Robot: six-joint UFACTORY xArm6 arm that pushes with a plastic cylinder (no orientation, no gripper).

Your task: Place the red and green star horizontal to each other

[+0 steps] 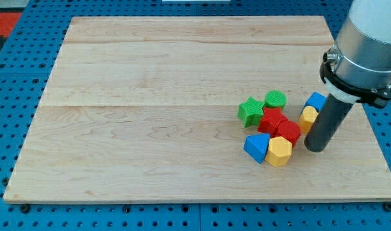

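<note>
The green star [249, 111] lies at the left of a cluster on the right half of the wooden board [150, 96]. The red star [271, 120] touches it on its right. A second red block [288, 131] sits just right of and below the red star. My tip [315, 149] rests on the board right of this cluster, close to the second red block and below a yellow block [307, 118]. The tip is well to the right of the green star.
A green cylinder [275, 99] sits above the red star. A blue block [256, 147] and a yellow hexagonal block [279, 151] lie below the red blocks. A blue block [315, 101] sits above the yellow one beside the rod. The board's right edge is near.
</note>
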